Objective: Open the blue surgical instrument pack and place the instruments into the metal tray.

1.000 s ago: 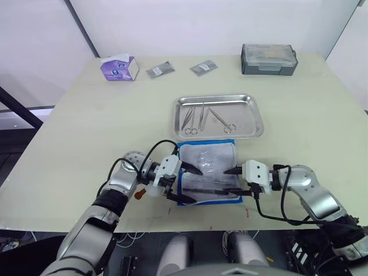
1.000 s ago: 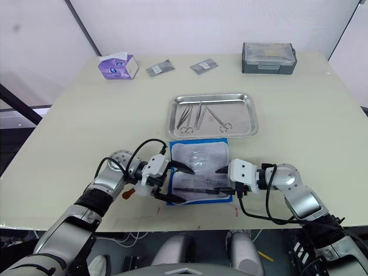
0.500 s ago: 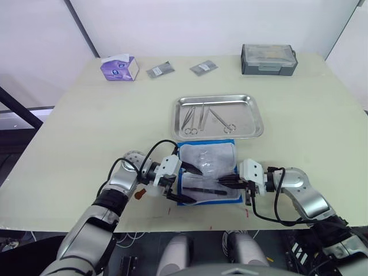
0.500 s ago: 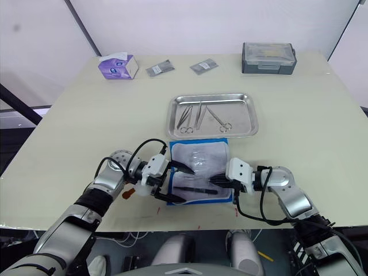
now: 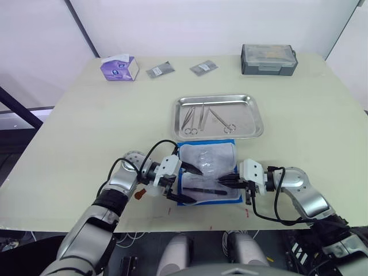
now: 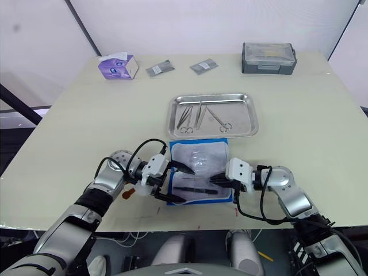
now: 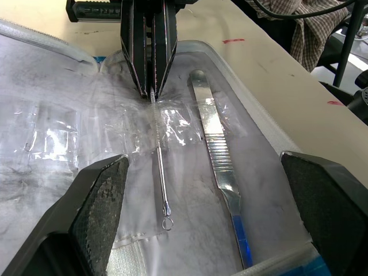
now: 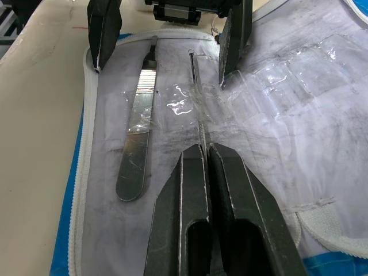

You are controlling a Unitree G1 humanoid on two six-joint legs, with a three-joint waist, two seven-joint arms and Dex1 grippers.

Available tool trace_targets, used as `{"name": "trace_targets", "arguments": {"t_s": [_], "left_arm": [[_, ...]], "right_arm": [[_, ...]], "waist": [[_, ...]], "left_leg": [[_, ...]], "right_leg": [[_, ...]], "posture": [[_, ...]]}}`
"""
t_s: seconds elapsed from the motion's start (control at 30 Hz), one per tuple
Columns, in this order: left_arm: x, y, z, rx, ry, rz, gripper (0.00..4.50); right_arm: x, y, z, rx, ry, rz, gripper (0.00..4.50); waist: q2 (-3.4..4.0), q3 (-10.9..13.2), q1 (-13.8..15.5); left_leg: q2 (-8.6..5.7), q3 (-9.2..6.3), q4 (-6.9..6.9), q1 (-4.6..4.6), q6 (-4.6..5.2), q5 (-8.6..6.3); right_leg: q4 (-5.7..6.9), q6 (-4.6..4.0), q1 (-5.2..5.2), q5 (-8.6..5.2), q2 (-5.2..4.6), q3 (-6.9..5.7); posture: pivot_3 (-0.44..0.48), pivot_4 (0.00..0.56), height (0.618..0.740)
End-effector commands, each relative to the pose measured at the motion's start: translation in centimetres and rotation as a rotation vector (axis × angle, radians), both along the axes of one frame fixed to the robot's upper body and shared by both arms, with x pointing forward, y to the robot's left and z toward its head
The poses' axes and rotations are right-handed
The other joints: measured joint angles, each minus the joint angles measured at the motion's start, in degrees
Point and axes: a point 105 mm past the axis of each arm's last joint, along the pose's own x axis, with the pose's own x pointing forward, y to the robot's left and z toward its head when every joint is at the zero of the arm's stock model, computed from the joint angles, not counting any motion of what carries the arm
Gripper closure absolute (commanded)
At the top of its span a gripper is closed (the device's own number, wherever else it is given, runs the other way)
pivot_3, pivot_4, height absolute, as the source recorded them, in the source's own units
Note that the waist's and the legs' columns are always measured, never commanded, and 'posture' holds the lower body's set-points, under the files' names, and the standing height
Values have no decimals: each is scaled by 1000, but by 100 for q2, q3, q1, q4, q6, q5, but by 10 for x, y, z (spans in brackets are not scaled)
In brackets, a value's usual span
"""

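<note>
The blue surgical instrument pack [image 5: 207,175] lies opened flat just in front of the metal tray [image 5: 218,117], which holds at least 4 instruments [image 5: 202,118]. Inside the pack lie a thin wire probe [image 8: 198,95] and a flat handle [image 8: 137,149]. No writing is legible. The right gripper [image 8: 201,150] pinches the probe; the left gripper [image 5: 186,184] is spread wide over the pack.
</note>
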Motion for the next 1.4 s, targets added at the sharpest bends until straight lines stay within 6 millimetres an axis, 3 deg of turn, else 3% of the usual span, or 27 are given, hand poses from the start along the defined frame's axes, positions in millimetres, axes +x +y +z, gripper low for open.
{"name": "trace_targets", "arguments": {"t_s": [0.03,0.6,1.07,1.4], "left_arm": [[-30,11,-43,132,196,-40,0],[-31,10,-44,129,197,-42,0],[-32,8,-45,126,200,-46,0],[-32,7,-45,123,200,-46,0]], "right_arm": [[2,-5,-2,-20,2,-9,4313],[1,-7,-2,-32,-5,5,4313],[0,-5,39,-118,-189,75,4313],[1,-12,49,-225,-298,112,4313]], "waist": [[0,0,0],[0,0,1],[0,0,2],[0,1,5]], "left_leg": [[0,0,0,0,0,0],[0,0,0,0,0,0],[0,0,0,-2,0,0],[0,0,1,-2,0,0]], "right_leg": [[0,0,0,0,0,0],[0,0,0,0,0,0],[0,0,0,0,0,0],[-1,0,0,0,0,-1]], "posture": [[0,150,734],[0,150,734],[0,150,734],[0,150,734]]}}
